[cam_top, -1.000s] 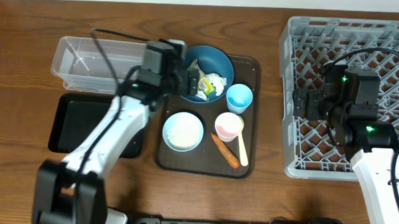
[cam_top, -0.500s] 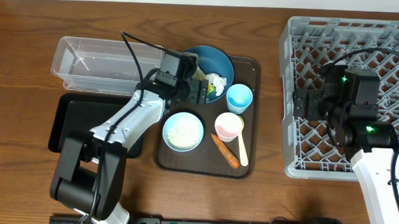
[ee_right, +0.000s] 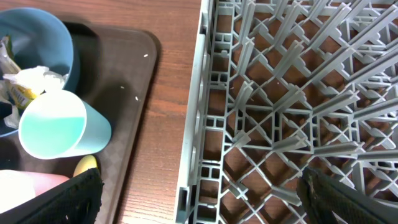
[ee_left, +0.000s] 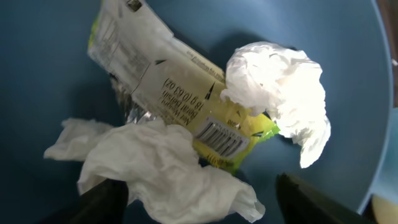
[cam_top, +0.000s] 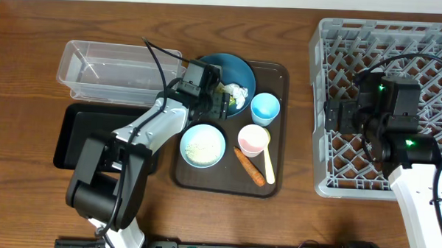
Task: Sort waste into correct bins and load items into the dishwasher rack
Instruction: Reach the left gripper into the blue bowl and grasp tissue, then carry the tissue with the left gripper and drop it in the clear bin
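Nothing is sorted yet: the left gripper [ee_left: 207,200], jaws apart, straddles wrappers [ee_left: 186,140] in the blue bowl [ee_left: 43,93], while the right gripper [ee_right: 205,200] gapes over the empty rack [ee_right: 280,93].

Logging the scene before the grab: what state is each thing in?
Left claw: open, straddling wrappers.
Right claw: open, above rack edge.
Blue bowl: holds wrappers.
Small bowl: holds rice.
Blue cup: upright, empty.
Pink cup: upright.
Tub: empty.
Rack: empty where visible.
Carrot: lying on brown tray.
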